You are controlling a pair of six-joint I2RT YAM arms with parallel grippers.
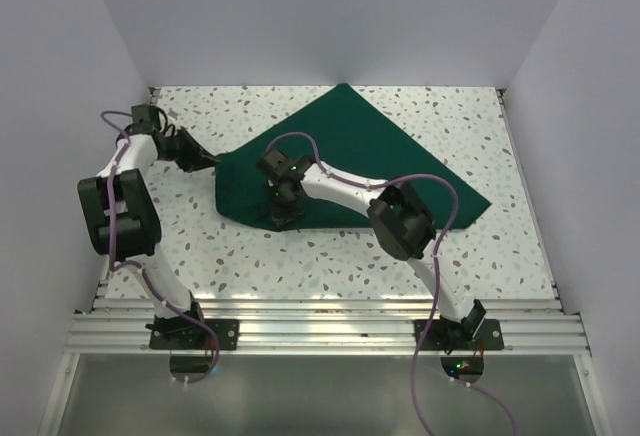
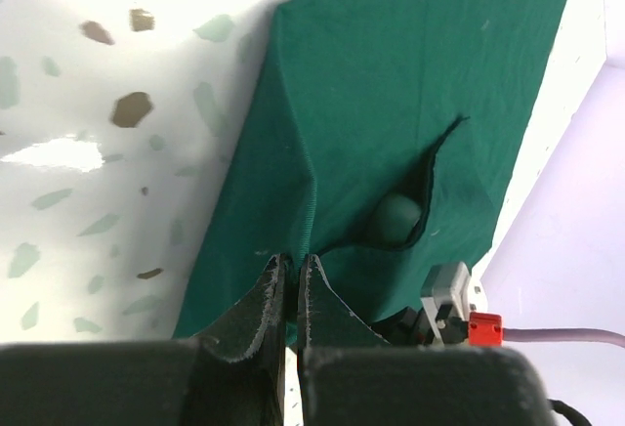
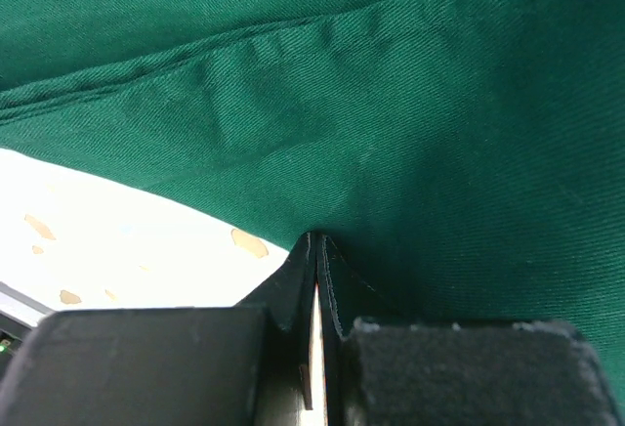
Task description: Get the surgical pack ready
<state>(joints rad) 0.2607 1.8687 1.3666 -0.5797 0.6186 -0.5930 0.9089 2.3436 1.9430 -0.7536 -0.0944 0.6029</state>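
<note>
1. The table [image 1: 420, 256] has a glossy white top flecked with brown, grey and pale green chips. Bright glare lies on it in the left wrist view.
2. Plain pale walls [image 1: 330, 16] close it in at the back and on both sides, meeting the top at its far edge and side edges.
3. A ribbed metal rail [image 1: 330, 321] runs along the near edge, and both arm bases are bolted to it.
4. The green cloth [image 1: 370, 156] lies on the middle and back of the table. One corner points at the back wall and another reaches towards the right side.
5. In the left wrist view a curved slit [image 2: 435, 187] opens in the cloth, with a rounded green bulge beside it.
6. The left gripper [image 1: 212, 163] is at the cloth's left corner, clenched on the hem. A crease runs up from its tips.
7. The right gripper [image 1: 283, 211] is at the near edge, pinched tight on the cloth, which gathers at its tips above the bare table.
</note>
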